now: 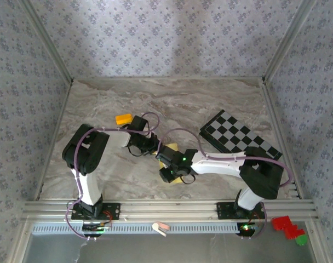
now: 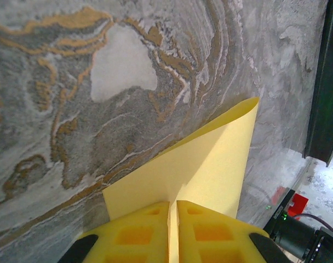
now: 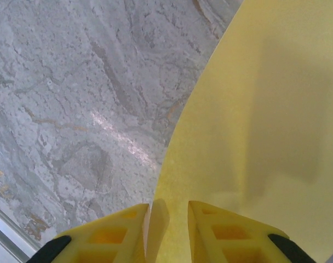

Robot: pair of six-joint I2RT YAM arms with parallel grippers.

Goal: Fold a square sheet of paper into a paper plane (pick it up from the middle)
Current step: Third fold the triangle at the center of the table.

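Observation:
The square sheet of paper is pale yellow and lifted off the marble between the two arms at mid-table. In the left wrist view the sheet rises in a creased V from my left gripper, which is shut on its edge. In the top view that left gripper sits just left of the paper. In the right wrist view the sheet curves away to the upper right. My right gripper is open, and a curled bit of the paper's edge stands in the gap against its left finger.
A small orange block lies behind the left arm. A black-and-white checkered board lies at the right of the marble table. Metal frame rails and patterned walls close in the sides and back. Red and green pieces sit off the front right.

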